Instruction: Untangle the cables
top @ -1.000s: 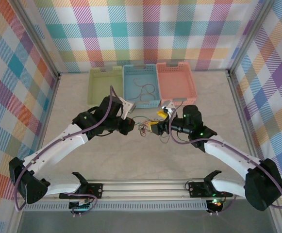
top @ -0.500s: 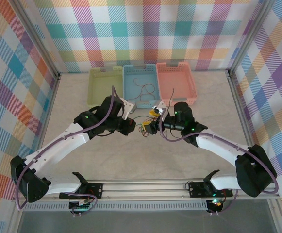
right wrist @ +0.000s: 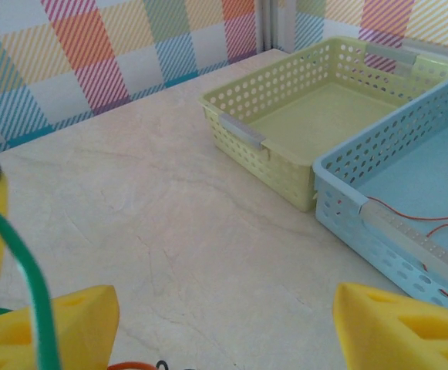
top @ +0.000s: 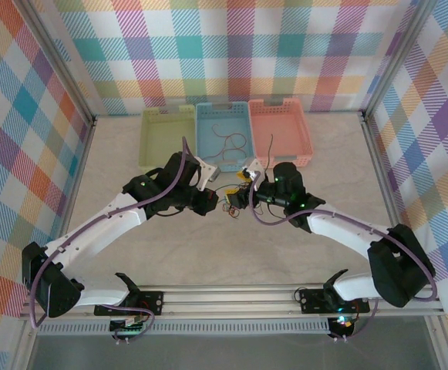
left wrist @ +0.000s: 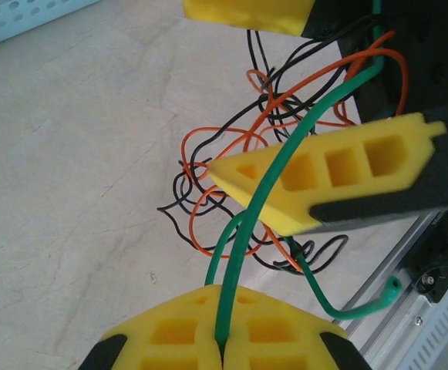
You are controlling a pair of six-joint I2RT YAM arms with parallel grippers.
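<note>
1. Green tray (top: 166, 139): placed at the far side of the table (top: 224, 254), leftmost in a row of three.
2. Left gripper (top: 208, 202): clamped tight on a green cable (left wrist: 285, 154), which is pinched between the yellow pads (left wrist: 170, 331) and is led up across the tangle.
3. Blue tray (top: 208, 127): middle of the row; a loose red cable (top: 231, 141) is contained in it.
4. Tangle of cables (top: 227, 206): orange, black and green strands, knotted and hanging above the table just in front of the blue tray, between the two grippers.
5. Right gripper (top: 237, 199): jaws spread wide, one finger set on either side of part of the tangle.
6. Pink tray (top: 280, 135): rightmost of the row.
</note>
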